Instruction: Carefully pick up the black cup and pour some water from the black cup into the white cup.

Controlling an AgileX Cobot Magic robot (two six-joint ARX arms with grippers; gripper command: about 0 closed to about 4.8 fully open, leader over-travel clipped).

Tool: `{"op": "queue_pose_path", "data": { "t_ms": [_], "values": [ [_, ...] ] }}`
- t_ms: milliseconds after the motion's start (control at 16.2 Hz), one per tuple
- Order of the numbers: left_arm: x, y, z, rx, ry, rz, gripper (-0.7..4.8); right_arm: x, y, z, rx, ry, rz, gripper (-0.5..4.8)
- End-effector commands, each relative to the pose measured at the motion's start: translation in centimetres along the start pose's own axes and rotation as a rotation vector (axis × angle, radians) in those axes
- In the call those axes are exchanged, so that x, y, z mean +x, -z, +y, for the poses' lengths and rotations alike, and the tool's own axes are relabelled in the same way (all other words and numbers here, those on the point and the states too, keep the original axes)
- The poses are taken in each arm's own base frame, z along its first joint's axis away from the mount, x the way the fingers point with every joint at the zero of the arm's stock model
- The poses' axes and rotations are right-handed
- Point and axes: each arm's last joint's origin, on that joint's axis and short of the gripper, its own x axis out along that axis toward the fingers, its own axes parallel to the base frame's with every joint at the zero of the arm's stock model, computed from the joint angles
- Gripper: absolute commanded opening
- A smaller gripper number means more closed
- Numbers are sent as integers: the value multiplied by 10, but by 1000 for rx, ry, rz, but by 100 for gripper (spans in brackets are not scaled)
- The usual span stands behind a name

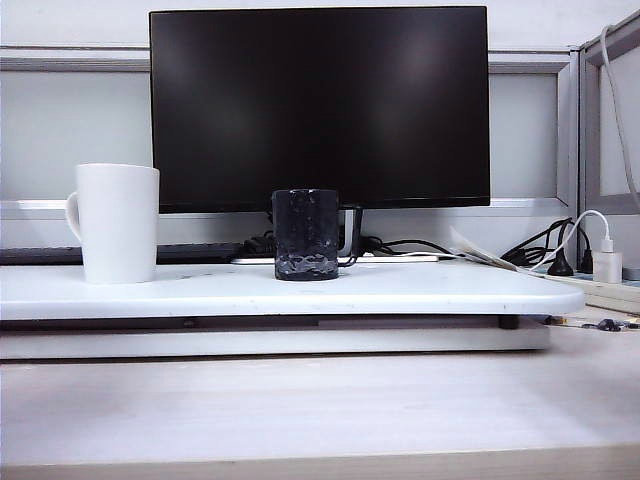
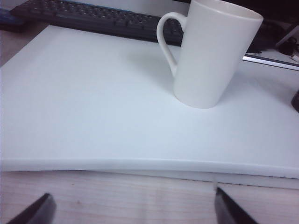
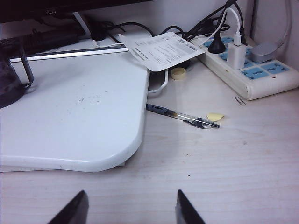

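black fingertips of the left gripper poke into the left wrist view, spread wide apart, with nothing between them and nothing touching them; they hang over the bare wooden desk just short of the near edge of the white board. the right gripper is also released, its two dark fingertips standing apart with only desk between them, holding nothing, near the board's rounded right corner. neither gripper appears in the exterior view.

only the tips of the fingers show, the rest of each gripper cut off at the picture edge. in the right wrist view the black cup is sliced by the frame edge, leaving a dark side and a thin handle. whether either cup holds water cannot be told, since no view looks inside.

the black cup stands upright near the middle of the board, short, with a crinkled whitish pattern low on its side and a handle on its right. the white cup stands upright well apart to its left, taller, glossy, widening toward the top, handle pointing left. a dark monitor sits behind them, with a keyboard beyond the board's far edge. right of the board lie a pen, a printed paper slip and a power strip.
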Motion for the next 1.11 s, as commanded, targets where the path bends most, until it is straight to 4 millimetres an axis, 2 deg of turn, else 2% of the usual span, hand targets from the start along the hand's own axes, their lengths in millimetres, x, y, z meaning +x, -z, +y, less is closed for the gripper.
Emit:
{"op": "queue_pose_path", "data": {
  "t_ms": [62,432,555,617,864,926,987,1111],
  "values": [
    [0,1,0,4,4,0,479,1,0,0,-2,1,-12,242],
    [0,2,-3,-36,98,21,479,0,-3,0,-8,6,-46,242],
    [0,2,-2,-37,79,18,479,0,-3,0,-9,10,-51,238],
    [0,1,-2,-37,79,16,479,0,-3,-1,-7,50,-56,210],
    [0,-7,-1,-29,15,-86,479,0,-12,0,-8,44,-151,209],
    [0,-10,-2,13,20,-118,479,-1,-15,0,-7,53,-177,157],
    [-1,-13,-3,42,32,-142,479,-1,-16,0,-7,61,-195,56],
    [-1,-17,-4,43,56,-180,461,-2,-19,-1,-3,93,-224,17]
  ]
}}
